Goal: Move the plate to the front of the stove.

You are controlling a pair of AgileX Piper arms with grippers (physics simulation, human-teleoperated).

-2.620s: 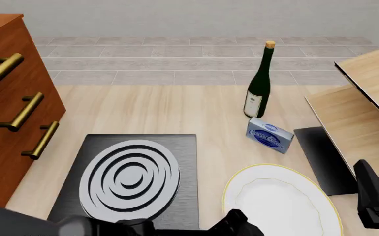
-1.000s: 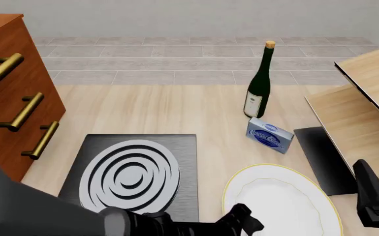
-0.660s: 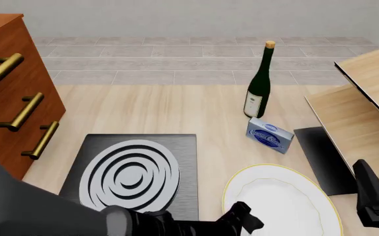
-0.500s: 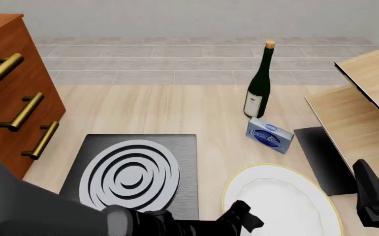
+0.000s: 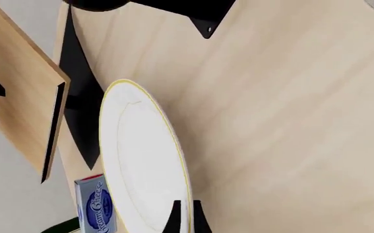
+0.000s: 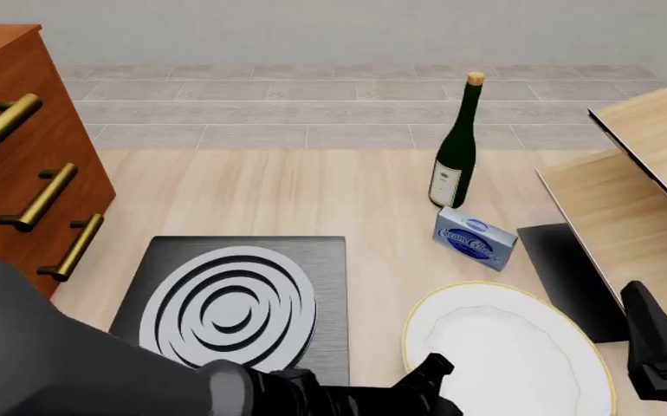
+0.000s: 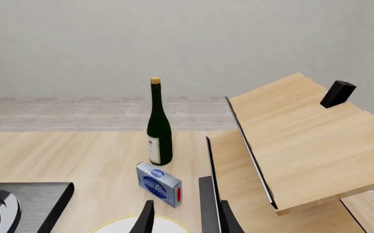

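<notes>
In the left wrist view, the left gripper (image 5: 182, 217) is pinching the thin gold edge of the plate (image 5: 142, 165), one finger on each side. The plate is lying just beside a blue box (image 5: 94, 208). The hold is only on the rim, so the plate could be slipping out or tipping as it gets pulled.

In the front view, the plate (image 6: 507, 347) is sitting on the surface to the right of the stove (image 6: 236, 305), not in front of it. The wine bottle (image 6: 456, 156) is standing behind the box (image 6: 474, 236). Dragging the plate toward the stove could be bumping its edge.

In the right wrist view, the right gripper (image 7: 183, 218) is hanging with its fingers apart, holding nothing, well away from the bottle (image 7: 158, 127).
</notes>
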